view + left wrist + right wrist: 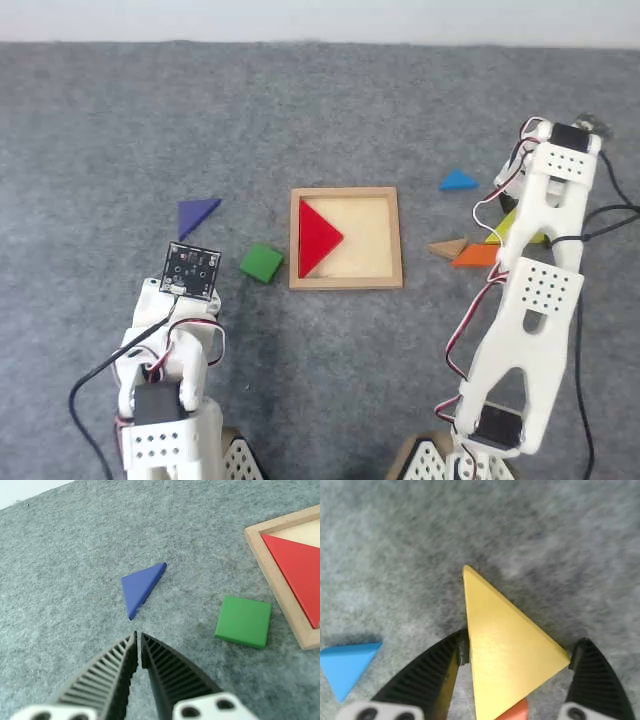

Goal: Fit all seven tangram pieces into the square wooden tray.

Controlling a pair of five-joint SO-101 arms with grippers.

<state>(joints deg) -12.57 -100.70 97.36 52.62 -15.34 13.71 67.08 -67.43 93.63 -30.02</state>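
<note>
Right gripper [520,650] around yellow triangle [500,630], fingers [432,677] against both edges.

I see a grey felt tabletop [100,120] bearing a square wooden tray [346,192]. A green wooden square [261,263] and a dark-blue triangle [196,212] lie left of it, a light-blue triangle [458,181] and an orange piece [474,256] right.

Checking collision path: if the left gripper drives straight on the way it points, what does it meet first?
Probably the dark blue triangle, flat on the carpet just ahead of the shut left gripper; depth is unclear.
</note>
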